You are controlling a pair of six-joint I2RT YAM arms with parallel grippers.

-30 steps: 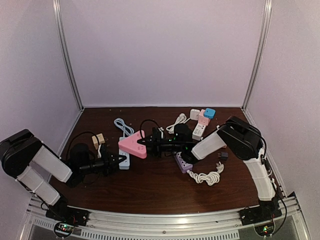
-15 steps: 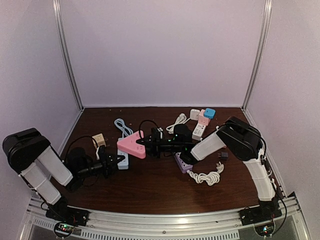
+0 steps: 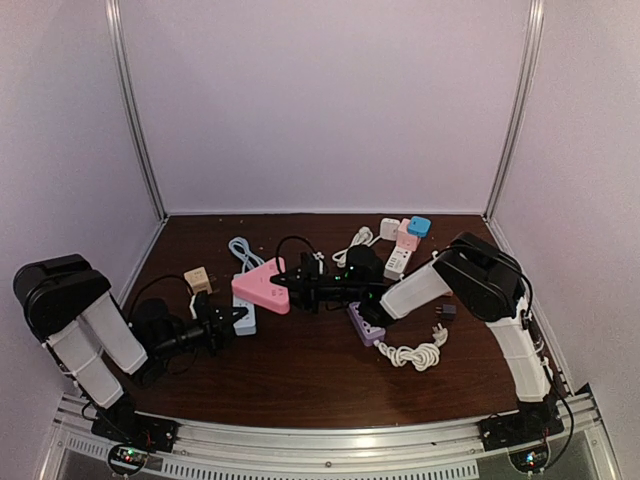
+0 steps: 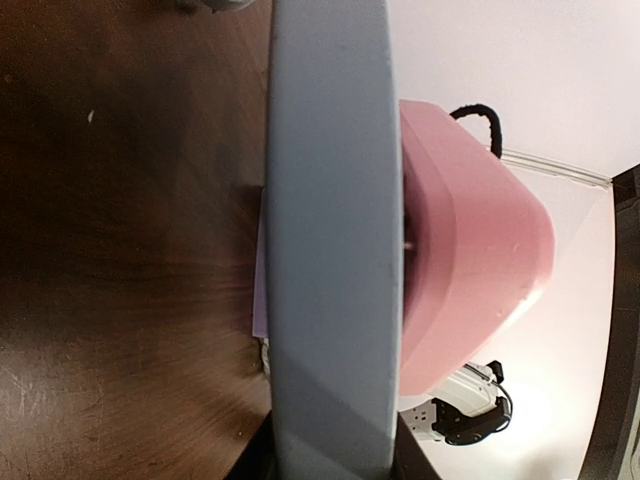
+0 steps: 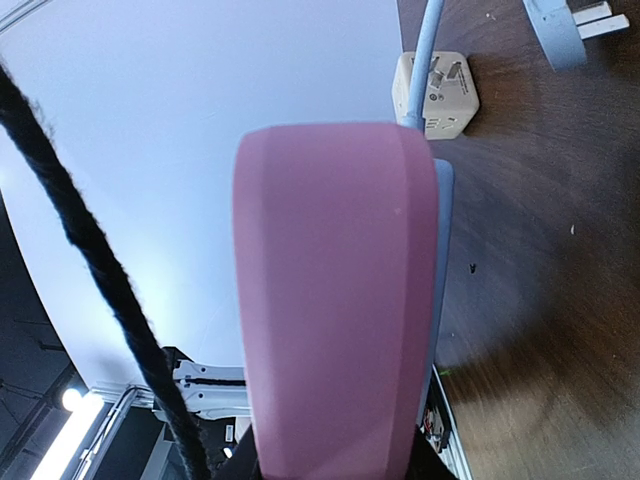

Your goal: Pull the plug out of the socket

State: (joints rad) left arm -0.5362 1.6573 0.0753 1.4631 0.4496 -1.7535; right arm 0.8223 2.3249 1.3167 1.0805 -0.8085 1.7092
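The socket is a light blue power strip (image 3: 246,318) left of the table's middle, and my left gripper (image 3: 228,322) is shut on its near end. The plug is a pink triangular block (image 3: 262,288) sitting on the strip's far end, with my right gripper (image 3: 290,288) shut on it from the right. In the left wrist view the blue strip (image 4: 330,250) fills the centre and the pink plug (image 4: 470,250) sits against its side, a thin dark gap with a pin showing between them. In the right wrist view the pink plug (image 5: 335,300) hides most of the strip (image 5: 441,250).
A beige cube adapter (image 3: 198,278) lies left of the strip and a coiled blue cable (image 3: 245,250) behind it. A black cord (image 3: 295,245) loops off my right gripper. A purple strip (image 3: 365,325) with a white cord (image 3: 412,352), a small black adapter (image 3: 446,311) and white, pink and blue adapters (image 3: 405,235) lie to the right.
The strip and the pink plug have shifted slightly left and back together. My left arm's elbow has risen, and the beige cube still shows left of the strip.
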